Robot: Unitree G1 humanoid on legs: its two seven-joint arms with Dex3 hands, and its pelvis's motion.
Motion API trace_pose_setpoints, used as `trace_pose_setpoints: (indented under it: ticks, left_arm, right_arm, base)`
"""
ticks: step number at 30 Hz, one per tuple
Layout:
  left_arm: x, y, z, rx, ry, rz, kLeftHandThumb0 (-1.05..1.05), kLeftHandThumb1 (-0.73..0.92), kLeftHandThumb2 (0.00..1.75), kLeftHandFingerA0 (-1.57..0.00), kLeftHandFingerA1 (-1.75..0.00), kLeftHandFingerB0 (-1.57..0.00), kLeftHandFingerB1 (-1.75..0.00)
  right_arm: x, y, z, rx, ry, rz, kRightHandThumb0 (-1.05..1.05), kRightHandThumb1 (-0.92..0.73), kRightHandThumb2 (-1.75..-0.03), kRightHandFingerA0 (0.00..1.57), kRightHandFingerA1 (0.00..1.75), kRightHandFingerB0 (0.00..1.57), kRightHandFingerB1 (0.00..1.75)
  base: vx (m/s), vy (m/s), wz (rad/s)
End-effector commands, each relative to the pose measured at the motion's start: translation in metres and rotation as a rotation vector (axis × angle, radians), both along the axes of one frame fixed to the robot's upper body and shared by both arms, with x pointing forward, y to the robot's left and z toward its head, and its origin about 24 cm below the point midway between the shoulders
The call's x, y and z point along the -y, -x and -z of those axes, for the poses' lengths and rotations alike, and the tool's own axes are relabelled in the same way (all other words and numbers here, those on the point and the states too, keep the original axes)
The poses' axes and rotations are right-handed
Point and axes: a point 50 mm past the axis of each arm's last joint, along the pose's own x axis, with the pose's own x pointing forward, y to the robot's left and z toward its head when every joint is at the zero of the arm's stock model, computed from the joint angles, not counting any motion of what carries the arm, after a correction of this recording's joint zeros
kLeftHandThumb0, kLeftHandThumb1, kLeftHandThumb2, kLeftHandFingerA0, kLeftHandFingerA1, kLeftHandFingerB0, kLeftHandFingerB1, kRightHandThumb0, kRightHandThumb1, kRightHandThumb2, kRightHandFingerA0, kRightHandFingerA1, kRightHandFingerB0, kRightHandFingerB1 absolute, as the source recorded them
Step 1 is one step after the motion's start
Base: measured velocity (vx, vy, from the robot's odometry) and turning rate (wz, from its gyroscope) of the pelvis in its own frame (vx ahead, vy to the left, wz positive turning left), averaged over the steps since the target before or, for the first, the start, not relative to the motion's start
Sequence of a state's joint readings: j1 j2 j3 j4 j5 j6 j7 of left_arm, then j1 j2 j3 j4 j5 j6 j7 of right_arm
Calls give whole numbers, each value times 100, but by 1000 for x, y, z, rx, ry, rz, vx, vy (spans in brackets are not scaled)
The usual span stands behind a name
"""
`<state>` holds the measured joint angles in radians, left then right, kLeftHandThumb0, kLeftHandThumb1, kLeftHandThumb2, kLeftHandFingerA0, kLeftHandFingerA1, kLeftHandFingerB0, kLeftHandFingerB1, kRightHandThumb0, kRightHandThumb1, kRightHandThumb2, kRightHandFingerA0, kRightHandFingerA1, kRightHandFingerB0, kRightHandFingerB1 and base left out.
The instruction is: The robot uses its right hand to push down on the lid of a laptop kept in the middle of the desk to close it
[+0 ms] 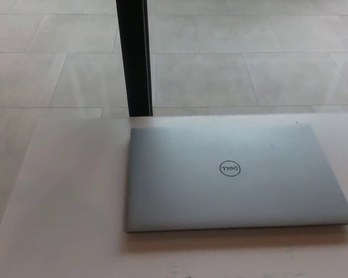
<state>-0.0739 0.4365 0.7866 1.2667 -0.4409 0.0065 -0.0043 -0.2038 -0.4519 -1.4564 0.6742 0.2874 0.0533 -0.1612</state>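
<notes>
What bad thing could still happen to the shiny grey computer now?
The flat silver-grey laptop already lies closed on the pale desk, so more pushing on its lid would likely only strain it. Its right corner sits near the picture's edge, and the desk's end there is out of view, so a nudge might slide it off. Neither robot hand shows.

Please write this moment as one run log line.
laptop: lid closed, flat on desk | left hand: not in view | right hand: not in view

The desk [69, 191] is cut off right and below; the black post [133, 55] runs off the top.
</notes>
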Motion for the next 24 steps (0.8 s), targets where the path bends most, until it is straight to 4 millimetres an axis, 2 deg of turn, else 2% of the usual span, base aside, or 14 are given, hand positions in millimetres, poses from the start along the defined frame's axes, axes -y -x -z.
trace_pose_setpoints:
  ticks: [1,3,4,5,6,7,9,11,13,15,16,19,21,24]
  left_arm:
    - [-11,4,-10,8,-38,-7,-81,76,116,-49,-67,-36,-55]
    - [-12,2,-11,13,-37,-4,-87,92,75,-51,-62,-42,-46]
    - [-12,1,-11,4,-43,-8,-93,77,93,-51,-64,-40,-51]
    - [-12,1,-11,3,-42,-9,-85,92,75,-51,-58,-43,-45]
    - [-12,2,-11,4,-42,-10,-85,92,76,-52,-60,-43,-45]
    - [-12,2,-11,7,-41,-14,-85,92,76,-51,-62,-43,-47]
    - [-14,-3,-13,21,-45,-10,-91,79,94,-50,-65,-39,-51]
    - [-14,-5,-14,23,-45,-14,-86,92,75,-53,-62,-44,-47]
    - [-14,-6,-15,18,-55,-7,-85,92,75,-52,-59,-44,-44]
    - [-18,-2,-17,16,-64,-15,-85,92,75,-52,-60,-44,-46]
    - [-19,-2,-18,22,-65,-18,-85,92,75,-52,-61,-45,-47]
    - [-19,-2,-18,28,-58,-2,-86,92,75,-48,-60,-41,-45]
    - [-18,-2,-17,20,-61,-1,-87,92,75,-49,-65,-42,-48]
    - [-15,-4,-15,25,-50,0,-87,92,75,-49,-63,-42,-47]
  right_arm:
    - [-13,12,33,151,-244,81,-89,-83,-89,80,157,18,84]
    - [-13,8,32,176,-259,85,-78,-92,-81,81,169,14,102]
    - [-14,6,31,173,-260,86,-81,-86,-122,93,135,38,90]
    - [-14,6,32,176,-259,80,-78,-92,-85,72,174,16,107]
    - [-14,6,33,183,-259,79,-86,-87,-123,93,138,38,93]
    - [-15,5,34,155,-251,82,-79,-92,-83,83,170,21,116]
    - [-18,-1,35,169,-260,61,-88,-92,-80,69,168,21,105]
    - [-20,-5,35,141,-264,46,-81,-80,-120,88,132,41,94]
    - [-23,-9,35,129,-264,25,-85,-91,-77,65,163,22,110]
    - [-27,-8,38,118,-273,28,-80,-78,-118,86,130,48,98]
    - [-29,-12,38,119,-270,14,-78,-92,-81,69,168,22,111]
    - [-28,-13,39,126,-285,14,-77,-92,-72,56,161,25,108]
    - [-27,-8,42,126,-279,5,-77,-79,-118,80,127,37,89]
    - [-27,-8,42,112,-283,3,-79,-80,-120,92,134,37,90]
  base:
    - [0,0,0]
    - [0,0,0]
    - [0,0,0]
    - [0,0,0]
    - [0,0,0]
    - [0,0,0]
    - [0,0,0]
    - [0,0,0]
    - [0,0,0]
    - [0,0,0]
    - [0,0,0]
    - [0,0,0]
    - [0,0,0]
    - [0,0,0]
